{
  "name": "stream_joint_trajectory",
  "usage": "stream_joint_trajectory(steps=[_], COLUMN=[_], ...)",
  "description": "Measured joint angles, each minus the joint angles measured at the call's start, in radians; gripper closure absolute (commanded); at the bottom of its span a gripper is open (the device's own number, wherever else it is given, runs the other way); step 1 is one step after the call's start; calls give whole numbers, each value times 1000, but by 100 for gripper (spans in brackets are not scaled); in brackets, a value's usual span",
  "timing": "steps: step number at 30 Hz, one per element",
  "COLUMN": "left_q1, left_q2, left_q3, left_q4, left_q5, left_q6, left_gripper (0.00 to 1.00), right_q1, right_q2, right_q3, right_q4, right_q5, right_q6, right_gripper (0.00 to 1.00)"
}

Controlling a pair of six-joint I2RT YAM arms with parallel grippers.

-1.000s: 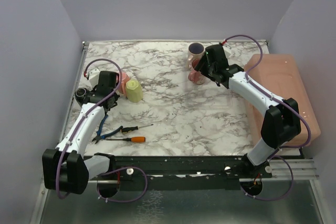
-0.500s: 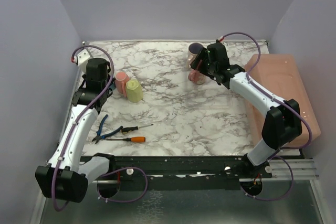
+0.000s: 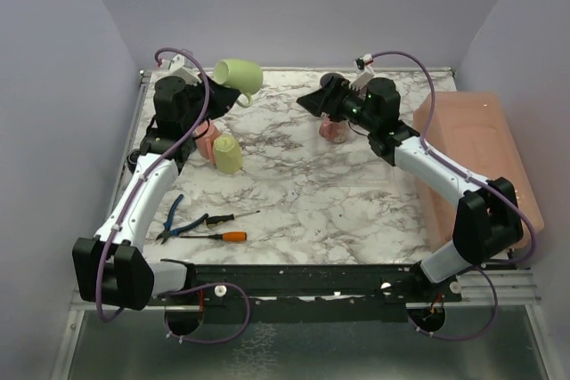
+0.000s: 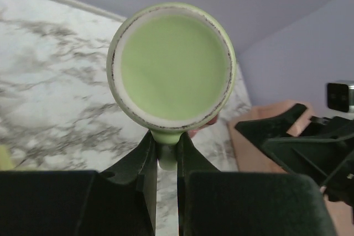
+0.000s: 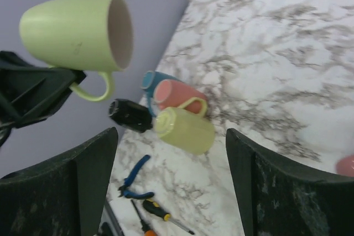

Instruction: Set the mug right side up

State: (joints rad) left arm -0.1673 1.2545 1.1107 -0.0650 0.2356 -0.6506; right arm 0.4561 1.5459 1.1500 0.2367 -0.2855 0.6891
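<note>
My left gripper (image 3: 223,95) is shut on the handle of a light green mug (image 3: 239,77) and holds it high above the table's back left. The mug lies on its side. In the left wrist view its base (image 4: 171,64) faces the camera and the handle sits between the fingers of the gripper (image 4: 165,156). In the right wrist view the mug (image 5: 77,31) has its mouth pointing right. My right gripper (image 3: 313,101) is open and empty, raised at the back middle and pointing left; it also shows in the right wrist view (image 5: 177,192).
A yellow-green mug (image 3: 227,154), a pink mug (image 3: 208,138) and a blue mug (image 5: 148,80) lie at the left, beside a black cylinder (image 5: 130,115). Blue pliers (image 3: 171,218) and two screwdrivers (image 3: 223,236) lie front left. A pink cup (image 3: 335,129) and a pink bin (image 3: 481,149) are at the right.
My left arm has risen from the mugs at the left and now holds the light green mug up in the air. My right gripper has lifted and turned to the left.
</note>
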Motion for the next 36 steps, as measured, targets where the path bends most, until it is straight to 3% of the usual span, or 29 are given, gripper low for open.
stream_joint_trajectory(steps=[7,14,26,31,36], left_q1=[-60,-119,-170,-180,-184], left_q2=[43,97,122,123,123], left_q3=[0,32,72,73,74], left_q4=[314,434,533,562,599], left_q5=[183,254,294,301,301], left_q6=[-170,-247,-293,-303,-303], left_gripper=[100,100,100,100,100], right_q1=[0,0,0,-2,-7], right_q2=[35,110,117,127,163], right_q3=[10,39,57,61,108], right_q4=[300,534,736,767,769], right_q5=[-234,-364,-389,-388,-389], right_q6=[146,310,498,557,638], right_gripper=[14,16,46,68,80])
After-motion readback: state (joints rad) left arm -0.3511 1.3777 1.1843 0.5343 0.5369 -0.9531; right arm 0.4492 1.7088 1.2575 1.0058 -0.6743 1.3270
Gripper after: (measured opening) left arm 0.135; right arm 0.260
